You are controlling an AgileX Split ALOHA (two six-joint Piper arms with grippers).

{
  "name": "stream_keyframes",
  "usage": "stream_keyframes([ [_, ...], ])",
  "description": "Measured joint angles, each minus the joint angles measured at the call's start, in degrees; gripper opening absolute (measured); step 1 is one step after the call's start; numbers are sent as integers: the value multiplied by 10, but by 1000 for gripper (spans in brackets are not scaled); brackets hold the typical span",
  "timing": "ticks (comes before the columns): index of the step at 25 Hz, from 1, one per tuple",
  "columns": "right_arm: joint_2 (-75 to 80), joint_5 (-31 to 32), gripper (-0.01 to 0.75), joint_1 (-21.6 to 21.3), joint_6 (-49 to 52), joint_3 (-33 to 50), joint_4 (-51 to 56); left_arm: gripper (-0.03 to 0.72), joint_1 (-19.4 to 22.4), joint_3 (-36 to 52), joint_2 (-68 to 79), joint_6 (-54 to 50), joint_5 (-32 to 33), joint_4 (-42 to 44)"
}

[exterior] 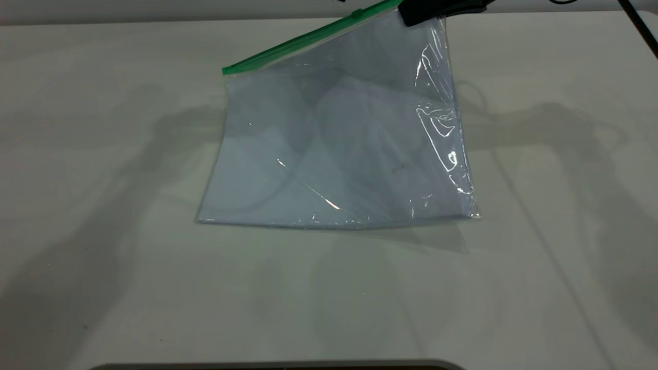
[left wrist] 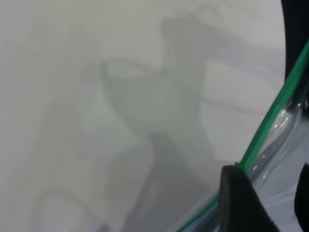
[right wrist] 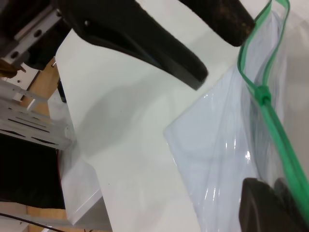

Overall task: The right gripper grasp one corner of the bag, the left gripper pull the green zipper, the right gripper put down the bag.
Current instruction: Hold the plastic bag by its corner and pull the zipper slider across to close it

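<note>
The bag [exterior: 339,154] hangs tilted, its bottom edge resting on the table. Its upper right corner is raised by the right gripper [exterior: 411,18], which is shut on that corner; its fingers [right wrist: 273,205] pinch the plastic beside the green zipper [exterior: 308,37]. The small slider tab [exterior: 356,13] sits on the strip near the right gripper and also shows in the right wrist view [right wrist: 262,92]. The left gripper [right wrist: 222,50] is out of the exterior view. It is open, with the bag's top edge and green zipper [left wrist: 270,118] near its fingers [left wrist: 241,203].
The white table [exterior: 103,231] extends on all sides of the bag. A black cable [exterior: 640,25] runs at the far right. The table's edge and a metal frame [right wrist: 29,121] show in the right wrist view.
</note>
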Motion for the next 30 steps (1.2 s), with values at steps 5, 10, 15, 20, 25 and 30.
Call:
stream_keyframes([
  [5,0,0,33,0,1,0,0,358,-8,0,15,0,-18,0],
  [10,0,1,33,0,1,0,-1,357,-25,0,23,12,-28,-1],
  [15,0,1,33,0,1,0,-1,325,-29,0,23,13,-43,-1],
  [20,0,1,33,0,1,0,-1,161,-29,0,23,14,-52,1],
  [25,0,0,33,0,1,0,-1,53,-31,0,23,15,-57,10],
  [30,0,-4,33,-1,1,0,0,51,-30,0,23,15,-69,12],
])
